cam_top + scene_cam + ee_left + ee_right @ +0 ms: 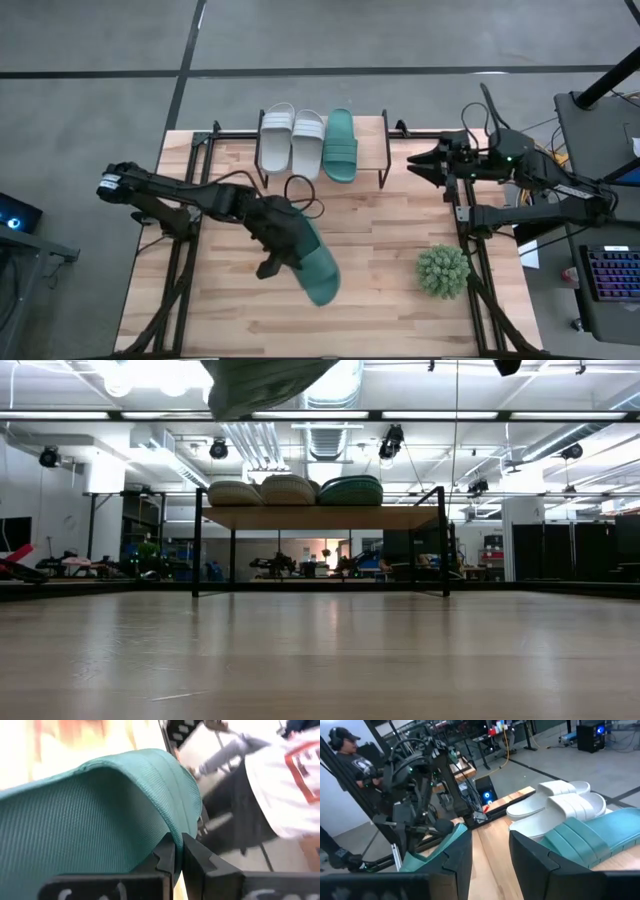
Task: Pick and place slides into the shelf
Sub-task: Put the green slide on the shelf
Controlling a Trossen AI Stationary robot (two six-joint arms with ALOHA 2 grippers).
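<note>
From my remote station: the wooden table (400,270) carries a small shelf (372,130) at its far edge, with two white slides (291,138) and one teal slide (340,145) lying side by side on top. A spiky green plant ball (442,270) sits near the table's right side.

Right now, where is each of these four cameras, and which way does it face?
High view: overhead, looking straight down on both arms; the left pincer holds a teal slide.
Low view: table height, looking level at the shelf; the held teal slide shows at the top.
Left wrist view: on the left arm, its fingers pinching the teal slide.
Right wrist view: on the right arm, past its open pincer toward the shelf.
High, low and right wrist views share the three shelved slides.
</note>
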